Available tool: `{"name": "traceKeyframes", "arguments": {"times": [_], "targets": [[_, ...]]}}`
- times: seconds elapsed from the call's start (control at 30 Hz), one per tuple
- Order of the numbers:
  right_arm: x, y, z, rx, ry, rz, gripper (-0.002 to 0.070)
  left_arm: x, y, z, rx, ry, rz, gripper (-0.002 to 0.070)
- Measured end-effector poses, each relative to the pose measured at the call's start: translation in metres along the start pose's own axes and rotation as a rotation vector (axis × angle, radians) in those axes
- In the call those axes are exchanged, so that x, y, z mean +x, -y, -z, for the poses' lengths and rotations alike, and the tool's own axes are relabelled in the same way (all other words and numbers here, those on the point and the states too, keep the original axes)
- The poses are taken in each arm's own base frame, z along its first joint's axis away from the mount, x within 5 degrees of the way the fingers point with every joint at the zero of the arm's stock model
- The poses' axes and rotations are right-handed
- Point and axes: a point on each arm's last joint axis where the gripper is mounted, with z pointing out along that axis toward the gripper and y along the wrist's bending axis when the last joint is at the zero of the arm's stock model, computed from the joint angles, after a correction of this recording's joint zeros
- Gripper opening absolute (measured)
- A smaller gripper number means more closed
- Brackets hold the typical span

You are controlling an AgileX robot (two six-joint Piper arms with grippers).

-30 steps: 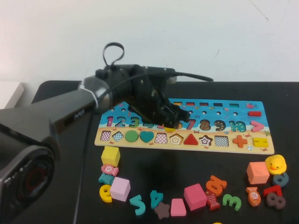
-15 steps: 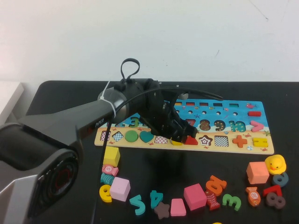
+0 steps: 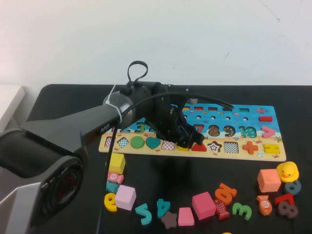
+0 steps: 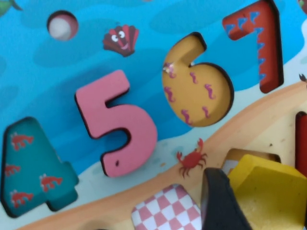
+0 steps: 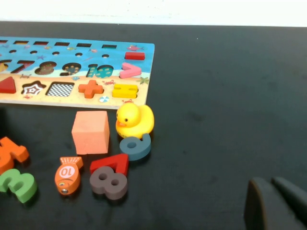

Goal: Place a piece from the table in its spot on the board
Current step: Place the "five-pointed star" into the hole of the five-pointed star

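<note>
Lowered since before, left end effector (image 3: 184, 142) grips piece (image 4: 268, 189) over board (image 3: 243, 117); right parked.

The board (image 3: 195, 131) lies across the far middle of the tabletop (image 3: 292, 97), its long side running left to right. The left gripper (image 3: 184, 142) is down over the board's near row of slots, about midway along it, its jaws closed on the piece (image 4: 261, 187), which sits tilted at a slot just beside the number five (image 4: 117, 129) and the six-shaped recess (image 4: 199, 86). Nearer than the board, loose blocks, numbers and shapes are scattered left to right. The duck (image 3: 287, 171) stands near the board's right near corner, close to a cube (image 3: 268, 180) on its left. The right gripper (image 5: 276, 206) hangs off to the right of these, apart from them.
</note>
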Motion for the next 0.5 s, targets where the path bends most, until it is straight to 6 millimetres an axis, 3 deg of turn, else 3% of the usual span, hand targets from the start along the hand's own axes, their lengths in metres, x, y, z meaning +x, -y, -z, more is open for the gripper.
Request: {"name": "traceKeyframes", "arguments": {"times": [0.5], "targets": [[0.0, 0.0, 0.0, 0.0, 0.0, 0.0, 0.0019, -0.0018, 0.0005, -0.0032, -0.011, 0.031, 0.014, 0.0308]]}}
